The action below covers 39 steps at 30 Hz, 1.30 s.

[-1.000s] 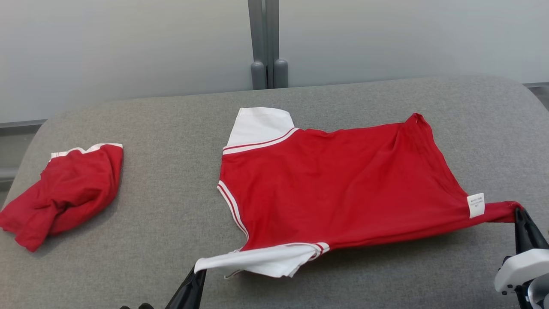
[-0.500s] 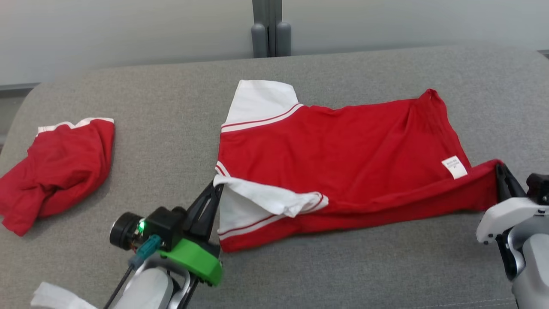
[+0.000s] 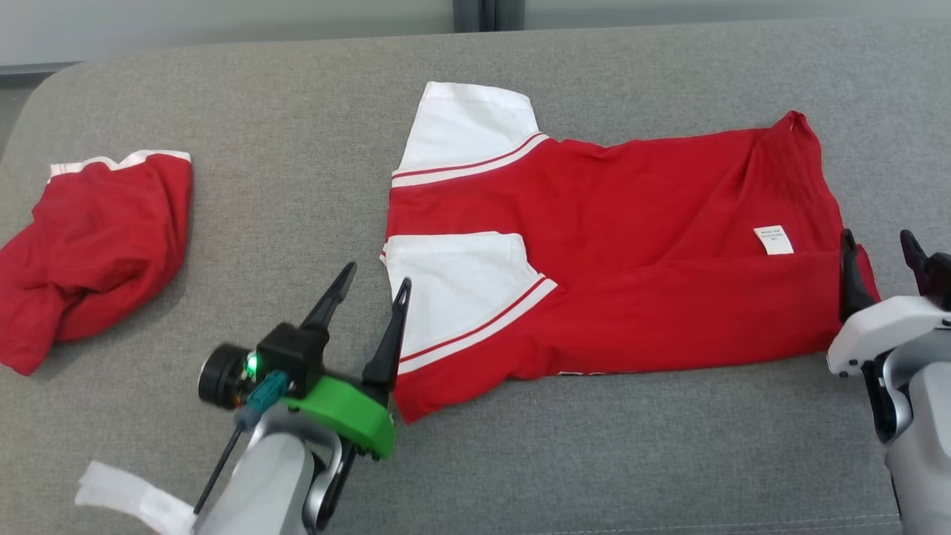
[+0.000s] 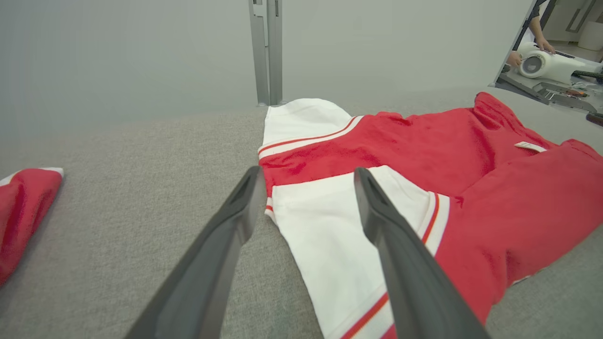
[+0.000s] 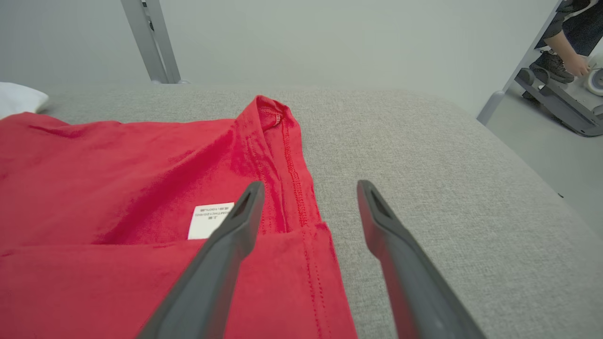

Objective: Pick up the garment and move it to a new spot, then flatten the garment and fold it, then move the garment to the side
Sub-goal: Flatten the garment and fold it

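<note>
Looking down from the head view, the garment [image 3: 639, 223], a red shirt with white sleeves, lies right of centre on the grey cushion [image 3: 297, 148]. Its near edge is doubled over the body, and one white sleeve [image 3: 461, 286] rests on top. The left gripper [image 3: 377, 275] sits at lower left with its fingers spread, just beside the sleeve and holding nothing. The right gripper [image 3: 877, 236] stands at the right edge, also spread and empty, at the hem. A second red garment [image 3: 96, 253] lies bunched at far left, well apart.

Along the left wrist view, the two fingers straddle the edge of the folded sleeve without pinching it.

Along the right wrist view, the fingers open over the hem corner, near the white label [image 5: 209, 220].

Folding appears to be the step in hand, with one lengthwise fold laid. The next move likely calls for fresh pinches on the layered edges, both layers caught together, before another fold.
</note>
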Tool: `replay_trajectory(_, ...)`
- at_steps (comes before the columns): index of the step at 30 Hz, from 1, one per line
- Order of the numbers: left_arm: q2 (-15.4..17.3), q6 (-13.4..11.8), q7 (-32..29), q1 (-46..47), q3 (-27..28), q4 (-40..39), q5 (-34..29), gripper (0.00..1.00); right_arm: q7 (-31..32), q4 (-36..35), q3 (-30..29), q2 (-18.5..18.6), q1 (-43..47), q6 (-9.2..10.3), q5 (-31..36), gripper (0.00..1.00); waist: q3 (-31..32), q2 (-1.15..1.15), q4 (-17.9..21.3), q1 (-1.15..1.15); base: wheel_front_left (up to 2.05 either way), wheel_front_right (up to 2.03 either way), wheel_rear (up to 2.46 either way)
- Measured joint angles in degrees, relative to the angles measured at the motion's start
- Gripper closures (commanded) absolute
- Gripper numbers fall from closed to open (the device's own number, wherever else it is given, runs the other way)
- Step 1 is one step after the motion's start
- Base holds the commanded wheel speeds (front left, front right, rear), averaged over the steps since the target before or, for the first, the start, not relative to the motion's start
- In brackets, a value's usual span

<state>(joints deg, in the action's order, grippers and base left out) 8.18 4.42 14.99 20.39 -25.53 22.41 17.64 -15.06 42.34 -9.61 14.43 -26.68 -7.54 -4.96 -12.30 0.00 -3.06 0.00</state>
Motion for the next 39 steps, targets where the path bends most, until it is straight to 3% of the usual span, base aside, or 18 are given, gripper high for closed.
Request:
replay_trajectory(10,-1.96,1.15,-3.68,-17.4,0.64,0.32,9.36,0.0,0.0,-5.26,-4.2,-1.12,10.98,0.01,-2.04,0.0,4.76,0.0,0.37,0.0,0.0,0.0,0.0)
replay_trajectory(15,-2.86,1.71,-5.37,-17.94,0.53,-0.11,13.33,0.0,0.0,-5.25,-3.82,-1.52,13.49,0.01,-3.22,0.0,6.37,0.0,0.9,0.0,0.0,0.0,0.0)
replay_trajectory(23,-3.18,2.21,-7.82,-14.06,-1.32,4.0,13.97,0.0,0.0,-1.88,-1.21,-1.64,12.31,0.01,-6.19,0.0,5.63,0.0,1.73,0.0,0.0,0.0,0.0)
replay_trajectory(24,-3.13,2.4,-7.1,-13.34,-1.77,4.37,13.83,0.61,0.0,-1.02,-1.04,-1.76,11.59,0.01,-7.11,0.0,5.33,0.0,1.77,0.0,0.0,0.0,0.0)
replay_trajectory(25,-3.03,2.45,-6.75,-12.49,-2.24,4.83,13.79,1.0,0.0,-0.2,-0.73,-1.85,10.84,0.01,-8.05,0.0,5.02,0.0,1.77,0.0,0.0,0.0,0.0)
replay_trajectory(33,-0.25,2.87,-3.09,-8.96,-5.58,7.49,11.11,1.0,0.0,7.33,1.63,-1.45,5.87,0.01,-14.88,0.02,2.64,0.0,0.99,0.0,0.0,0.0,0.0)
replay_trajectory(34,0.01,2.88,-2.7,-8.88,-5.9,7.59,10.73,1.0,0.0,8.59,1.98,-1.25,5.49,0.01,-15.68,0.53,2.53,0.0,0.76,0.0,0.0,0.0,0.0)
replay_trajectory(35,0.2,2.88,-2.44,-8.87,-6.31,7.69,10.4,1.0,0.0,9.39,2.49,-1.07,5.39,0.01,-16.17,0.96,2.5,0.0,0.52,0.0,0.0,0.0,0.0)
replay_trajectory(36,0.38,2.88,-2.22,-8.88,-6.57,7.68,10.05,1.0,0.0,9.67,2.59,-1.05,5.38,0.01,-16.81,1.0,2.55,0.0,0.35,0.0,0.0,0.0,0.0)
replay_trajectory(39,1.22,2.57,-1.69,-9.3,-7.02,7.16,9.37,1.0,0.0,9.72,3.32,-0.24,5.5,0.01,-18.55,1.0,3.25,0.0,0.07,0.0,0.0,0.0,0.0)
